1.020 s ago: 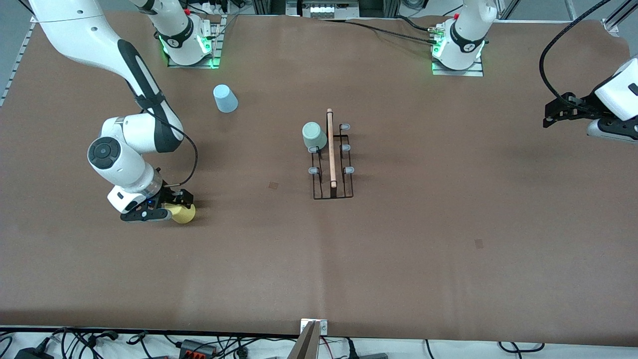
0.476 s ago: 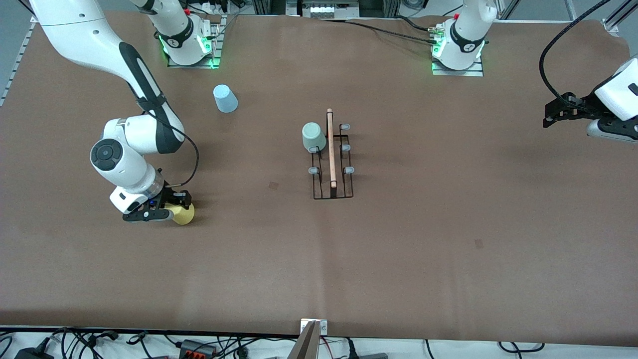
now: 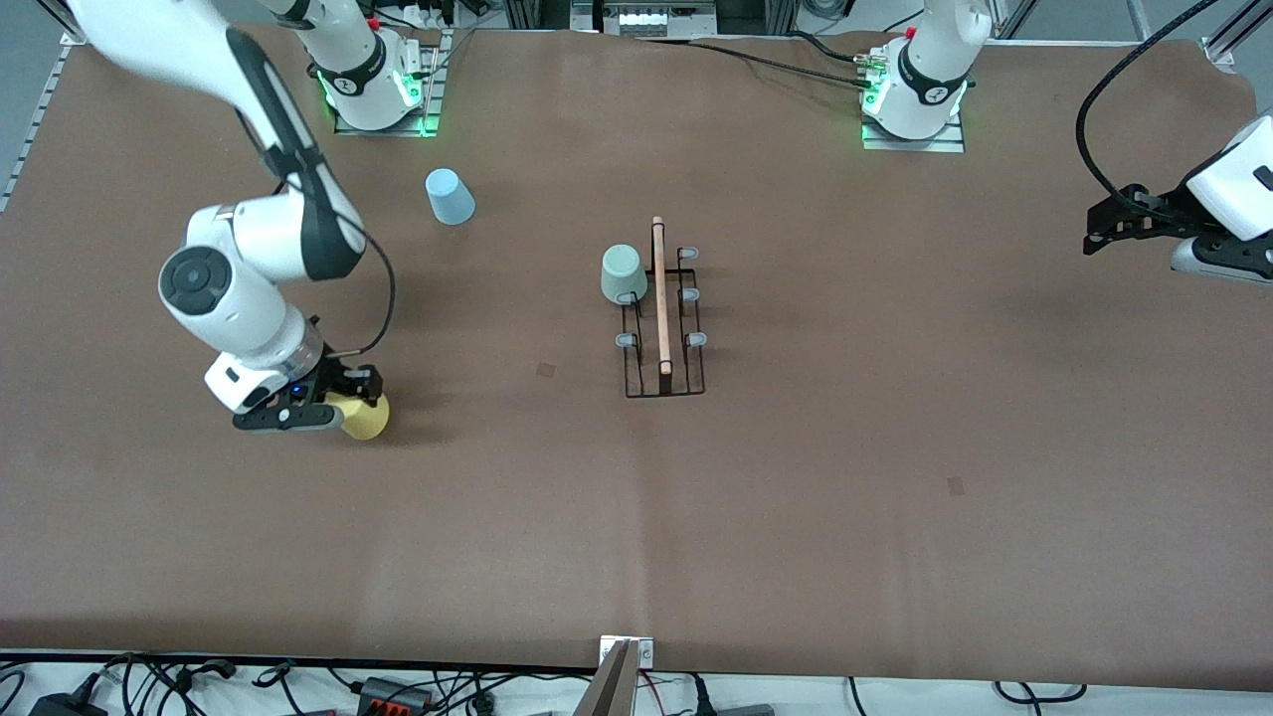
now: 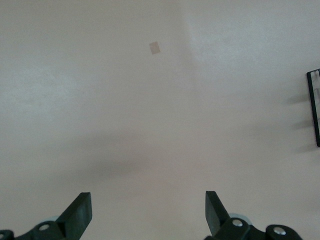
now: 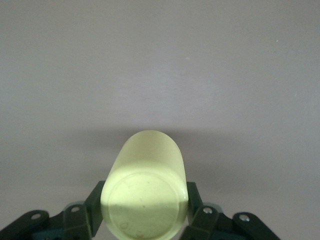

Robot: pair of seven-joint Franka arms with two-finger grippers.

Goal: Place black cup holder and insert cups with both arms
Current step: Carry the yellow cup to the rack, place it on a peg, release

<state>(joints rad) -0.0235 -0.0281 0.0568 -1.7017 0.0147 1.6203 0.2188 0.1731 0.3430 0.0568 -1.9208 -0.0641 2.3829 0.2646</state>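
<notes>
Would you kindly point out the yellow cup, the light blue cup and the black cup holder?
yellow cup (image 5: 145,200), right wrist view, its flat base.
light blue cup (image 3: 450,197), front view, its side wall.
black cup holder (image 3: 660,298), front view, its wooden handle.

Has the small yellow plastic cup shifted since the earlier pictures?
Barely: the small yellow plastic cup, gripped by the right tool, sits slightly higher in the front view, measured against the thin black wire cup holder.

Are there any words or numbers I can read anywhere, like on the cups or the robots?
No text can be read here.
Round marks on the two arm bases: too small to read.
Yellow cup, held in the shut right hand: plain, no writing.
Pale green cup and light blue cup: plain.
Black cup holder: no label.
Open left hand: no marking shows.
</notes>
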